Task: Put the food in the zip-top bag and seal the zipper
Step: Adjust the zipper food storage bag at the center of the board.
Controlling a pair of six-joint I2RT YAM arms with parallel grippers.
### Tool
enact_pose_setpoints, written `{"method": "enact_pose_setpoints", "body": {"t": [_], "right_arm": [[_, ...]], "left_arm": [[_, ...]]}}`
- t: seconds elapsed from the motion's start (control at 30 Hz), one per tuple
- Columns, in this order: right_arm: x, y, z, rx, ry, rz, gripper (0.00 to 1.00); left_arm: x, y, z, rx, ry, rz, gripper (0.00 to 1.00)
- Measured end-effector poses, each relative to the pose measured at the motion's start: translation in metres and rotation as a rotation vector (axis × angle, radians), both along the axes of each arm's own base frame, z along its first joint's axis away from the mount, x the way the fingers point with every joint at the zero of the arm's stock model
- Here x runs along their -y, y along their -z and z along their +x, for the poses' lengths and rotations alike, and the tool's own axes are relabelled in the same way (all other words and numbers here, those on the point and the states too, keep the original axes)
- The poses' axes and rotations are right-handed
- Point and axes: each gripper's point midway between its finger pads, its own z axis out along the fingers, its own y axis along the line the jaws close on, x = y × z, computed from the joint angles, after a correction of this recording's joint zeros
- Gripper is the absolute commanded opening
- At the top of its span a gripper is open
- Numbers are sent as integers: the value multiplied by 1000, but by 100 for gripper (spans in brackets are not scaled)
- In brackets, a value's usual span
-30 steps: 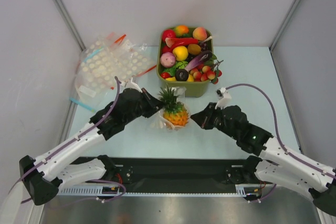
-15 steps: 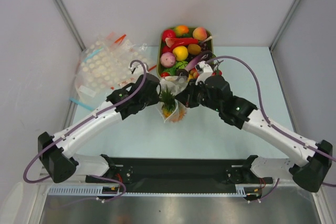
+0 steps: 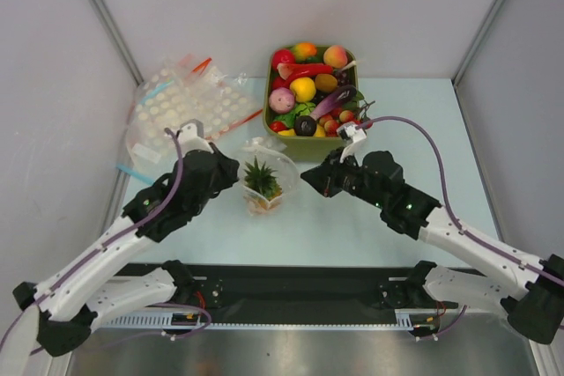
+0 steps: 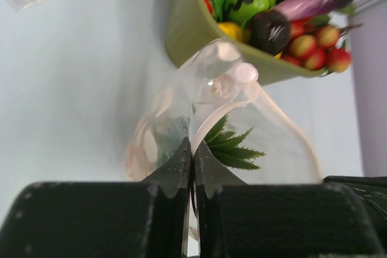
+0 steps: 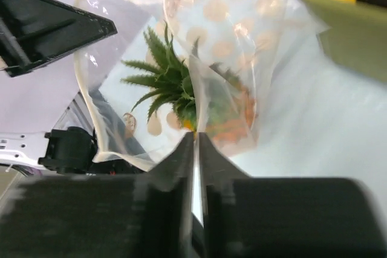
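The zip-top bag [image 3: 278, 160] hangs between my grippers above the table in front of the bin, its mouth spread into a loop. Of the food, a pineapple [image 3: 263, 180] is inside it, green crown up; its crown [image 4: 233, 146] also shows through the film from the left wrist, and the pineapple [image 5: 175, 83] shows from the right wrist. My left gripper [image 3: 234, 172] is at the bag's left side, shut [image 4: 193, 149] on the pale zipper strip [image 4: 221, 113]. My right gripper [image 3: 305, 178] is at the bag's right side, shut [image 5: 196, 137] on a fold of the bag [image 5: 230, 28].
A green bin [image 3: 326, 149] heaped with toy fruit and vegetables [image 3: 308, 85] stands just behind the bag. A heap of white-dotted clear bags [image 3: 176, 107] lies at the back left. Grey walls close in both sides.
Both arms have drawn back from the bin. The bag has shifted left and nearer with them, and its mouth has spread wider.
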Motion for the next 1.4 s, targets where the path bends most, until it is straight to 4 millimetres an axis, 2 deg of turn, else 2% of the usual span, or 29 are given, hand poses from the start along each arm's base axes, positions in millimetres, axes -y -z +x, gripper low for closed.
{"method": "enact_pose_setpoints", "body": {"t": [0.1, 0.13, 0.17, 0.2, 0.3, 0.4, 0.5, 0.67, 0.8, 0.87, 0.97, 1.0, 1.03, 1.07, 1.1, 1.4], "right_arm": [[5, -26, -2, 65, 5, 57, 48], [5, -30, -2, 79, 5, 64, 51], [5, -31, -1, 84, 4, 65, 55], [3, -29, 0, 81, 3, 59, 64], [-6, -9, 6, 41, -6, 17, 75], [-15, 18, 11, -17, -16, -39, 76], [-26, 42, 10, -69, -38, -94, 76], [-44, 60, 3, -104, -78, -146, 77], [-54, 65, 3, -106, -76, -184, 52], [-54, 68, 4, -108, -65, -193, 47], [-51, 69, 8, -98, -30, -205, 47], [-50, 69, 11, -89, -11, -211, 42], [-48, 68, 12, -79, 6, -220, 25], [-47, 68, 12, -62, 18, -233, 3], [-45, 66, 12, -46, 31, -243, 0], [-29, 33, 0, 172, 175, -328, 0]], "left_arm": [[-10, -12, -8, 60, -4, -48, 6], [-11, -13, -10, 67, -2, -56, 6], [-11, -14, -11, 73, 1, -62, 6], [-10, -14, -10, 74, 4, -64, 5], [-2, -5, -5, 51, 19, -41, 4], [5, 10, -1, 13, 33, -2, 3], [5, 16, -2, 1, 35, 10, 3], [4, 13, -1, 18, 29, 1, 2], [3, 12, 0, 24, 25, -1, 2], [3, 13, 0, 24, 24, -1, 2], [3, 14, 0, 24, 26, 4, 1], [3, 15, 0, 24, 26, 5, 1], [3, 15, 0, 24, 26, 5, 1], [3, 15, 0, 23, 25, 6, 1], [3, 16, 1, 21, 25, 9, 1], [13, 30, 4, -8, 35, 93, 0]]}}
